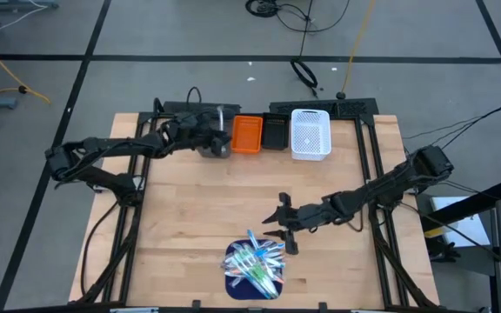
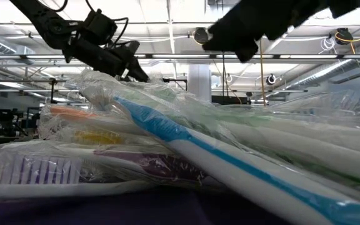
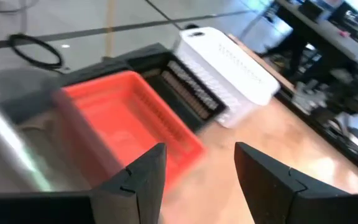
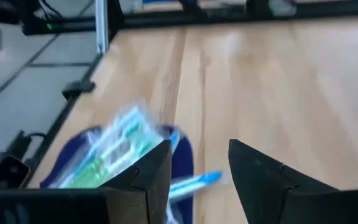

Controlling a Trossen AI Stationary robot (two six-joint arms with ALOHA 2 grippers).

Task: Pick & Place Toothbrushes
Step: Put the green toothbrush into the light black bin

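Left gripper (image 1: 220, 146) hangs open and empty beside the orange bin (image 1: 247, 135), while right gripper (image 1: 278, 228), open too, angles toward the toothbrushes (image 1: 255, 261), lining up a pick.

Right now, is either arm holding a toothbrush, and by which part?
Neither. The left tool is open at the orange bin; the right tool is open and empty near the toothbrushes.

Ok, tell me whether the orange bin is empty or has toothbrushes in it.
Empty, as far as shown: the orange bin shows only its bare floor in the left wrist view, and the toothbrushes lie heaped on the blue mat.
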